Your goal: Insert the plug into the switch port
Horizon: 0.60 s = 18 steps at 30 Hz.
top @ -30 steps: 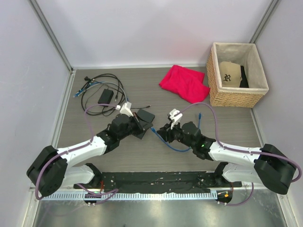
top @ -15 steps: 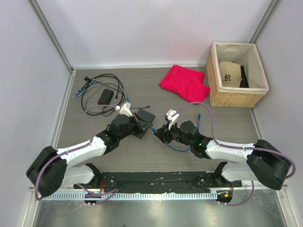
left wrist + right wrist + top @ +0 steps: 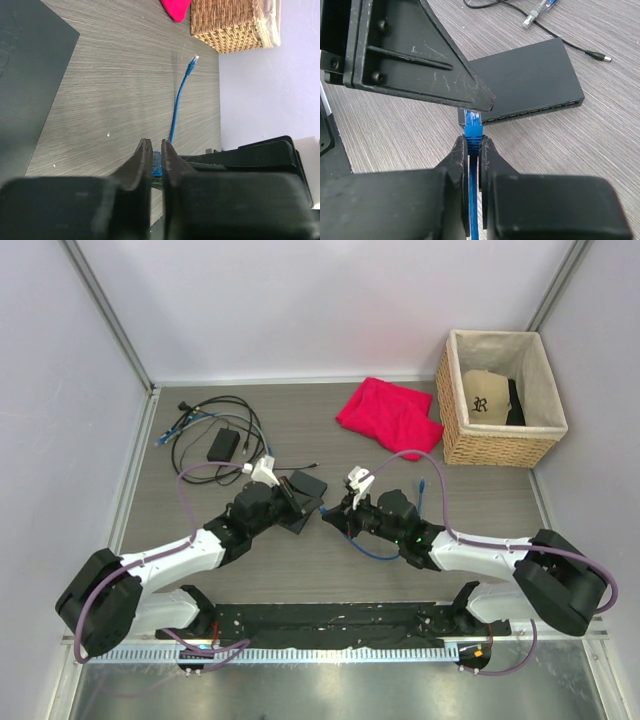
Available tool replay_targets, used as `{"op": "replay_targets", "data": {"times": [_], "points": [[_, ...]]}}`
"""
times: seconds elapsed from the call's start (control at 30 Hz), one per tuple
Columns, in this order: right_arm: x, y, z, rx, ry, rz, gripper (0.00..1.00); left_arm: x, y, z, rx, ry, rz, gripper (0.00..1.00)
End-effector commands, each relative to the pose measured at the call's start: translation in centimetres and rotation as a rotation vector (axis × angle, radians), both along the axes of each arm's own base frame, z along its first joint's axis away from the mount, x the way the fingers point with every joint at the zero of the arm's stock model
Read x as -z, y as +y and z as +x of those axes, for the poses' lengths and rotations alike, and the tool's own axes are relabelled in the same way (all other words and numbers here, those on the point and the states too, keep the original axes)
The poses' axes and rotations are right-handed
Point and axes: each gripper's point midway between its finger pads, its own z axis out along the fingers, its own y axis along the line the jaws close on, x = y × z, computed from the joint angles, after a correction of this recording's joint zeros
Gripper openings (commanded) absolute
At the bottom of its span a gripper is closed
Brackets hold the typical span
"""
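Observation:
The switch (image 3: pixel 312 485) is a flat black box lying on the table between the two arms; in the right wrist view (image 3: pixel 525 80) its row of ports faces my right gripper. My right gripper (image 3: pixel 333 517) is shut on the blue plug (image 3: pixel 474 134) of a blue cable. The plug's clear tip is in the air, right at my left gripper's fingertips. My left gripper (image 3: pixel 292 508) is by the switch's near edge with its jaws nearly closed and the plug between them (image 3: pixel 156 145). The switch fills the left of the left wrist view (image 3: pixel 25 75).
A black power brick (image 3: pixel 223 445) with coiled black cords lies at the back left. A red cloth (image 3: pixel 390 415) and a wicker basket (image 3: pixel 450 430) holding a cap are at the back right. The blue cable's free end (image 3: pixel 192 62) lies on the table.
My right gripper has moved a little left and closed on the plug. The left arm has stayed in place.

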Motion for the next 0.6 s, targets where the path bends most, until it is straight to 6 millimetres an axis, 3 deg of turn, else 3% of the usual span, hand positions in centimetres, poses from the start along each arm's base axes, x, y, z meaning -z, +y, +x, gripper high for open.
{"op": "replay_targets", "data": {"times": [0.0, 0.03, 0.1, 0.27, 0.3, 0.37, 0.4, 0.43, 0.57], "points": [[-2.5, 0.6, 1.5, 0.009, -0.057, 0.016, 0.01, -0.7, 0.6, 1.2, -0.025, -0.069, 0.057, 0.23], [-1.3, 0.0, 1.9, 0.021, -0.034, -0.036, 0.01, -0.6, 1.2, 1.8, -0.029, -0.098, 0.109, 0.38], [-0.4, -0.6, 2.6, 0.04, -0.016, -0.085, 0.01, -0.7, 2.1, 2.6, -0.037, -0.108, 0.197, 0.56], [2.3, -2.7, 4.3, 0.074, 0.04, -0.205, 0.01, -1.0, 5.7, 6.1, -0.103, -0.181, 0.437, 0.78], [2.8, -2.6, 4.7, 0.076, 0.054, -0.229, 0.01, -0.2, 6.2, 6.8, -0.104, -0.169, 0.48, 0.83], [4.0, -3.3, 5.2, 0.083, 0.083, -0.28, 0.01, -0.5, 6.7, 8.1, -0.103, -0.195, 0.546, 0.87], [4.3, -3.3, 5.8, 0.086, 0.091, -0.299, 0.01, 0.7, 6.9, 8.7, -0.094, -0.177, 0.583, 0.9], [5.0, -3.4, 5.7, 0.084, 0.117, -0.321, 0.01, 0.4, 6.8, 9.4, -0.091, -0.187, 0.597, 0.91], [6.4, -3.4, 6.8, 0.073, 0.128, -0.39, 0.01, 2.4, 6.7, 11.6, -0.037, -0.172, 0.695, 0.93]]}}
